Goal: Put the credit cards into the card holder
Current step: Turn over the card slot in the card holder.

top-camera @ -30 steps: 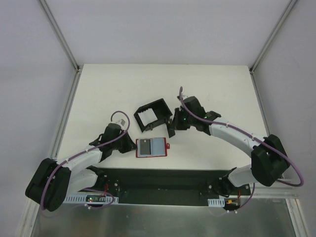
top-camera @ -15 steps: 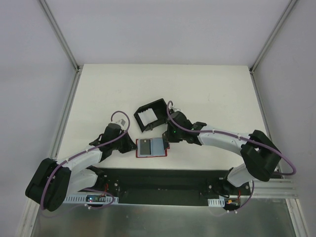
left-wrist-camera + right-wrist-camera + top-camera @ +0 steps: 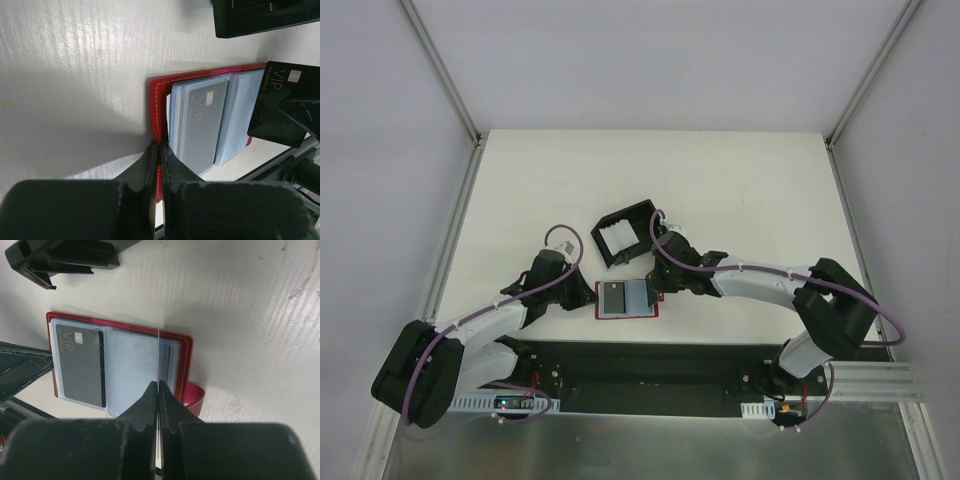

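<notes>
The red card holder lies open at the near middle of the table, pale blue sleeves up. A dark VIP card sits in its left sleeve. My left gripper is shut on the holder's left red edge. My right gripper is shut on a black VIP credit card and holds it on edge over the holder's right half. In the right wrist view this card shows only as a thin line above the right sleeves. More pale cards stand in the black box.
A black open-sided box stands just behind the holder, close to my right gripper. The holder's snap tab sticks out on its right side. The black base plate runs along the near table edge.
My right gripper has moved left and nearer with the card, from beside the black box to over the holder's right half. The left arm and the holder have stayed still.
</notes>
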Controlling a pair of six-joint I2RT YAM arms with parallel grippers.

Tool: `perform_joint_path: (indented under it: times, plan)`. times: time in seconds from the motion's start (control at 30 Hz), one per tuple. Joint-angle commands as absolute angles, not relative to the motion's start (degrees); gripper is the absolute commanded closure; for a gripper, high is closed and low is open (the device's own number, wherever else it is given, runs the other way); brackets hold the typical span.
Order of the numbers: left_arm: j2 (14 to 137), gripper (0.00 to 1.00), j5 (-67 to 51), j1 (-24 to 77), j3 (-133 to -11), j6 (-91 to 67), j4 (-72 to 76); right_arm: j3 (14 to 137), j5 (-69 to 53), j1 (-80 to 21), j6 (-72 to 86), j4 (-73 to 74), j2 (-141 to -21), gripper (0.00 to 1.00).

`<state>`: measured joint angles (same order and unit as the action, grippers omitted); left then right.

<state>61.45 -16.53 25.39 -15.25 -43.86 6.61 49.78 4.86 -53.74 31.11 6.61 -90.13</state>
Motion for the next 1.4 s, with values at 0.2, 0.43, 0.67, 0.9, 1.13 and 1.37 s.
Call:
perform_joint_path:
  times: [0.2,0.43,0.67,0.9,1.13,1.37]
  plan:
    - [62.31,1.0,-17.4,24.7,-14.68,-41.93,3.96,51.15,4.31,-55.28,33.04,6.86,-95.35,1.0]
    - [62.31,1.0,-17.4,24.7,-14.15,-42.1,4.13,53.43,-2.36,-55.37,33.31,0.89,-96.85,1.0]
    - [62.31,1.0,-17.32,24.7,-14.24,-42.27,4.22,57.03,-5.09,-57.74,32.43,-3.96,-94.74,1.0]
    - [62.05,1.0,-17.49,24.7,-14.15,-42.45,4.39,61.43,-9.13,-58.54,32.87,-3.69,-99.14,1.0]
    - [61.7,1.0,-17.23,24.7,-13.45,-42.63,4.39,61.62,-9.67,-58.54,30.77,-3.87,-96.43,1.0]
    - [61.52,1.0,-16.88,24.7,-13.09,-42.63,4.48,54.95,-6.77,-56.43,31.11,-4.74,-89.04,1.0]
